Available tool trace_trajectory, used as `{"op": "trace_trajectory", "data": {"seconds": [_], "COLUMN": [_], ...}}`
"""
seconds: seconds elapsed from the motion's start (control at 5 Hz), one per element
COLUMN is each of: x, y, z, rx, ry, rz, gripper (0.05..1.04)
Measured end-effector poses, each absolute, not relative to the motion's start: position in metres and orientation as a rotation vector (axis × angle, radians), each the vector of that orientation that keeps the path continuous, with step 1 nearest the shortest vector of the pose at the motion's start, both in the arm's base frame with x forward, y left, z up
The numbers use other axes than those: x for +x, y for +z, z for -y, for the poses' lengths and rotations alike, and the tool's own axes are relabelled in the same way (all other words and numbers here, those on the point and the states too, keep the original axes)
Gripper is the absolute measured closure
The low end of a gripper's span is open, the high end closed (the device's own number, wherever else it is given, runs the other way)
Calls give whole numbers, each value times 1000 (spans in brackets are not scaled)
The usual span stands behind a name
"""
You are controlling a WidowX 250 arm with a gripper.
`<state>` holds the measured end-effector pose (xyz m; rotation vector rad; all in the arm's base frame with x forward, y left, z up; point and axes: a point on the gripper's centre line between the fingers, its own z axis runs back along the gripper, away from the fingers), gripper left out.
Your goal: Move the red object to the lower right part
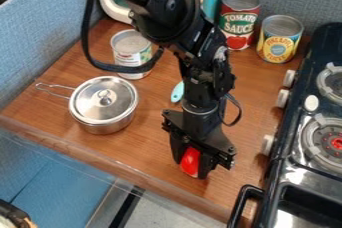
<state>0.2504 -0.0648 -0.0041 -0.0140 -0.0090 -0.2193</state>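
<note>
As seen from the camera above, the pot serves as the landmark for all positions. Its lid is on, knob upward, and its wire handle points to the left. The arm enters at the top edge and hangs down to the right of the pot. The gripper is to the lower right of the pot, well apart from it, pointing down. Its fingers are clamped on the red object, one to each side. The red object is therefore also to the lower right of the pot, over the front part of the counter; whether its underside touches the wood cannot be determined.

The pale can stands above the pot and slightly to its right. The red can and, just beside it, the yellow can stand upright, well apart from the pot to its upper right. A blue utensil lies to the right of the pot, partly behind the arm. The stove is on the far right of the pot, its knobs facing the counter.
</note>
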Motion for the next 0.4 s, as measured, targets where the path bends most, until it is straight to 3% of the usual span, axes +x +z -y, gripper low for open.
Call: {"op": "trace_trajectory", "data": {"seconds": [0.2,0.4], "x": [245,242], "y": [4,36], "z": [65,65], "rx": [-3,11], "ry": [-230,-214], "rz": [21,85], "gripper": [144,72]}}
